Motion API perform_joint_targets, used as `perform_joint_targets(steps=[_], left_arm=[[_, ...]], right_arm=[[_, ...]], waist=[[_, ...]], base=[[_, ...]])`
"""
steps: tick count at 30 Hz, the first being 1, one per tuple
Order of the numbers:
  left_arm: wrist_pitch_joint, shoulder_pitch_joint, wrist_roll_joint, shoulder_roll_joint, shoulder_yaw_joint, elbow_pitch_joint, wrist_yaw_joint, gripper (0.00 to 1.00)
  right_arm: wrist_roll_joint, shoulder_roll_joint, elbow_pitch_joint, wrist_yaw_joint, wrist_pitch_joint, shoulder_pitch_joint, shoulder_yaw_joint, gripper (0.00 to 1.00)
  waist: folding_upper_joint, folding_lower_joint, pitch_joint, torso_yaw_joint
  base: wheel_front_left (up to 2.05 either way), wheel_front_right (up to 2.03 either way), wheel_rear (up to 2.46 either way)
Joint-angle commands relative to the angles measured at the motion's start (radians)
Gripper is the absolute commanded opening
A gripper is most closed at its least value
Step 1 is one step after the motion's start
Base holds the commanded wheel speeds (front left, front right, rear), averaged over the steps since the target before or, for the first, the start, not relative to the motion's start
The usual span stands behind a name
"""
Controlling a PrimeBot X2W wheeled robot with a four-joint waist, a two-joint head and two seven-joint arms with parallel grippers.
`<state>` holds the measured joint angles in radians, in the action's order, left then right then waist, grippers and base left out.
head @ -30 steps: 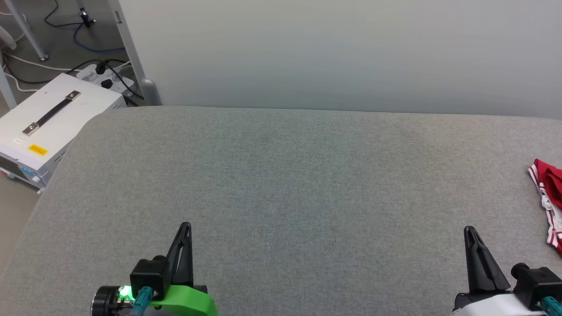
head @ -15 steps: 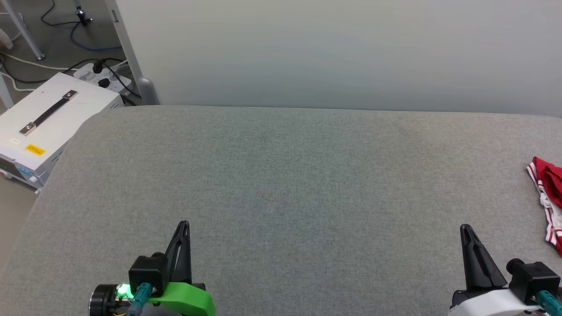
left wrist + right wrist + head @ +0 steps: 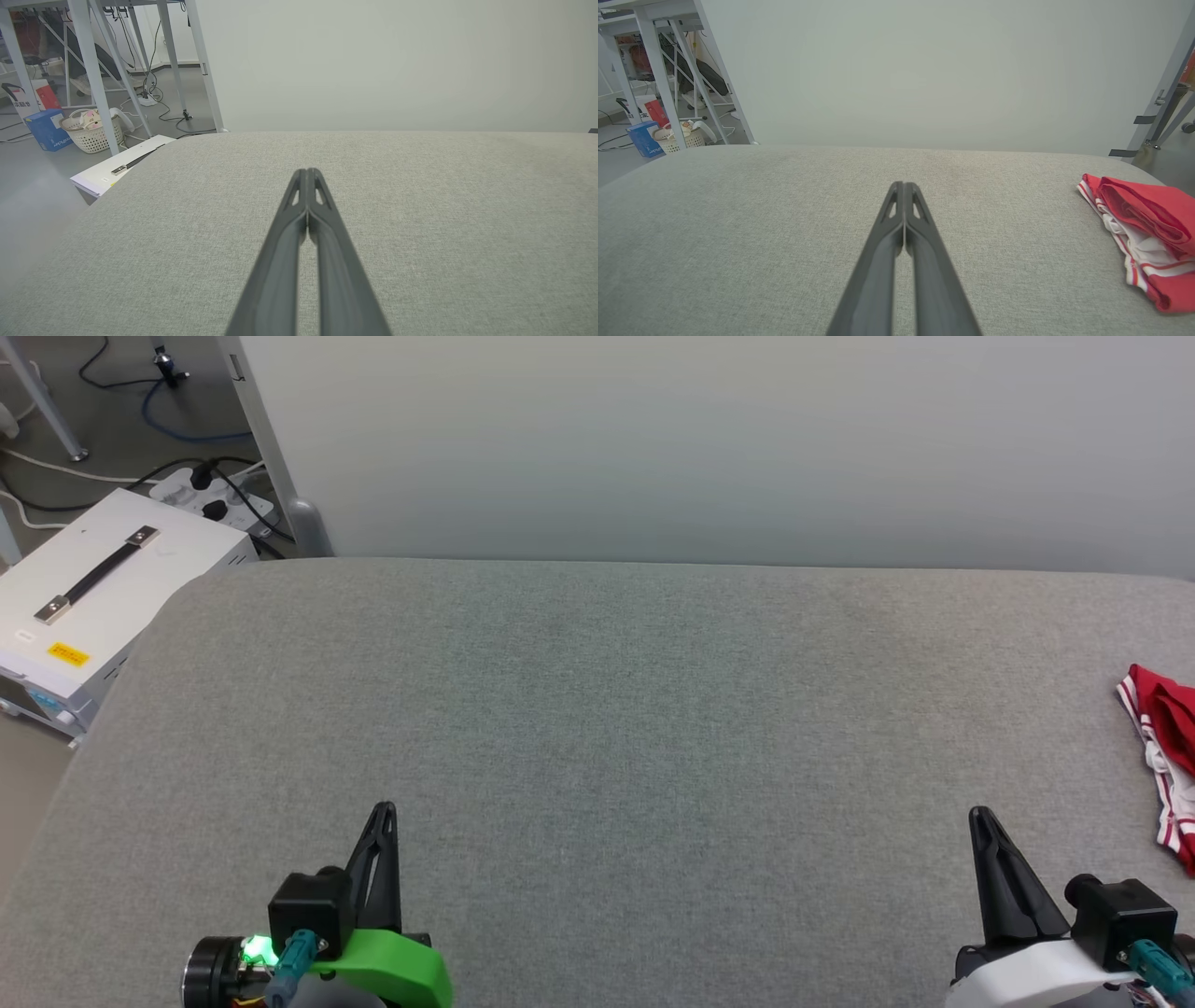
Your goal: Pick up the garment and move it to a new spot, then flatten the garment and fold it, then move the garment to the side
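Counter surface: grey woven cloth covers the counter (image 3: 597,709), which is broad and rounded at its far left corner.
Backdrop: a plain pale panel (image 3: 709,448) stands along the counter's far edge.
Garment: the garment (image 3: 1165,737) lies folded in a layered stack at the counter's right end, partly cut off by the edge of the head view. Red folds sit on top, with white cloth and red-and-white striped trim below. Neither tool touches it.
Left tool: the left tool (image 3: 384,810) hangs over the counter's near edge, toward the left end. Its two dark fingers are pressed together tip to tip with nothing between them, and they point at the counter's far edge. A green bracket (image 3: 392,971) and a small green light sit at its base.
Right tool: the right tool (image 3: 979,814) hangs over the counter's near edge, toward the right end. Its fingers are closed flat against each other and grip nothing. The garment lies nearer the counter's right end than this tool, clearly apart from it.
Off the counter's left end: a white box (image 3: 93,588) with a black handle and a yellow label sits on the floor. A power strip (image 3: 210,497) with black plugs and loose cables lies past it.
Beyond the counter's far left corner: pale metal frame legs (image 3: 93,70), a pale basket (image 3: 91,133) and a blue box (image 3: 44,133) stand on the floor.
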<state>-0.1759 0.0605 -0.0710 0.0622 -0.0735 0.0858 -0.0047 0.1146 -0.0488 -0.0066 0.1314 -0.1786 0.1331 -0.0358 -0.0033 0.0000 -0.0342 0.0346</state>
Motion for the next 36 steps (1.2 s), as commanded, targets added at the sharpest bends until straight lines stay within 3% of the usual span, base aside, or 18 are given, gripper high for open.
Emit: perform_joint_targets(steps=[1,36], left_arm=[[0.005,-0.016,0.012,-0.004,0.005,-0.007,0.001,0.0],[0.075,-0.035,0.036,-0.007,0.033,-0.039,0.003,0.0]], right_arm=[[-0.012,-0.001,0.002,0.0,0.005,-0.023,0.002,0.0],[-0.054,-0.001,0.004,0.0,0.076,-0.068,0.016,0.0]], waist=[[0.0011,0.0,0.001,-0.001],[0.002,0.0,0.014,-0.015]], base=[[0.0,0.0,0.0],[0.0,0.0,0.0]])
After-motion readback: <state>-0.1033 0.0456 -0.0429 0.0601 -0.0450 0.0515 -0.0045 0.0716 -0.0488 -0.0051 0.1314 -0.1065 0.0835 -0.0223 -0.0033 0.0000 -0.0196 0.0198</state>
